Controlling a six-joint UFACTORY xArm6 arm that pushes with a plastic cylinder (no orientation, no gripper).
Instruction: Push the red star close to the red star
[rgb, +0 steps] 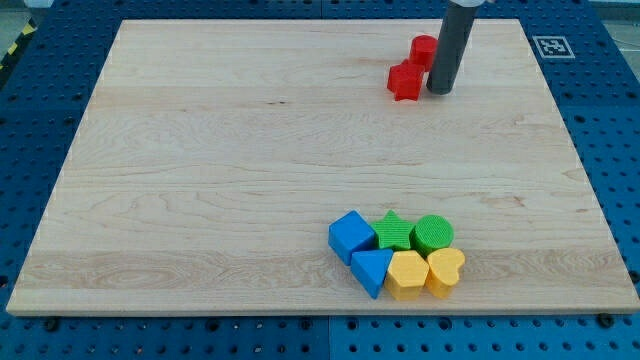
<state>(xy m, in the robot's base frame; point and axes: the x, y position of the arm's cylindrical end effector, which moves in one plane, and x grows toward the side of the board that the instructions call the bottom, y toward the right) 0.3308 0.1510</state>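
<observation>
A red star (405, 81) lies near the view's top, right of centre, on the wooden board (200, 150). A second red block (423, 48), shape unclear, sits just above and to the right of it, partly hidden by the rod. My tip (439, 92) rests on the board right beside the red star's right side and just below the second red block. Whether the tip touches the star cannot be told.
A cluster of blocks sits near the view's bottom, right of centre: a blue cube (351, 235), a green star (394, 231), a green cylinder (433, 233), a blue triangle (371, 271), a yellow hexagon (407, 274) and a yellow heart (446, 270). A marker tag (551, 46) is at the board's top right corner.
</observation>
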